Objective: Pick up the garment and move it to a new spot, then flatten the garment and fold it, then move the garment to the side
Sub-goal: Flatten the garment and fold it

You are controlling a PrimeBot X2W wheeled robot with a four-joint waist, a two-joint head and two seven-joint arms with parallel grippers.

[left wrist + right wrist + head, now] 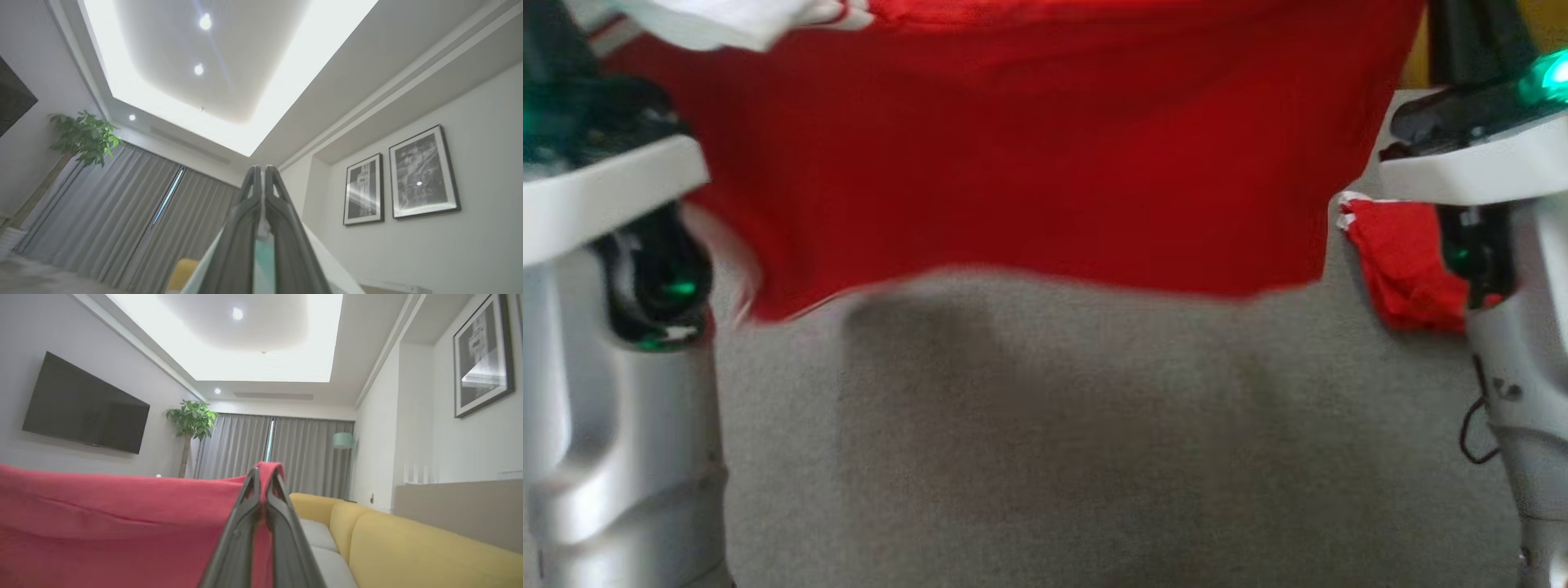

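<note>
Head view: a red garment (pixel 1029 163) with white trim hangs stretched above a grey surface (pixel 1045 441). The right pincer (pixel 265 473) clamps its red edge; the left pincer (pixel 260 169) is closed on its pale trim.

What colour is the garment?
The garment is plain red, with white trim at one edge. Head view shows it best.

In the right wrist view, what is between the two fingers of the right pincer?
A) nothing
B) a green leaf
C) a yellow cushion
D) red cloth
D: the red garment runs up into the shut right pincer and folds over its tips.
</note>
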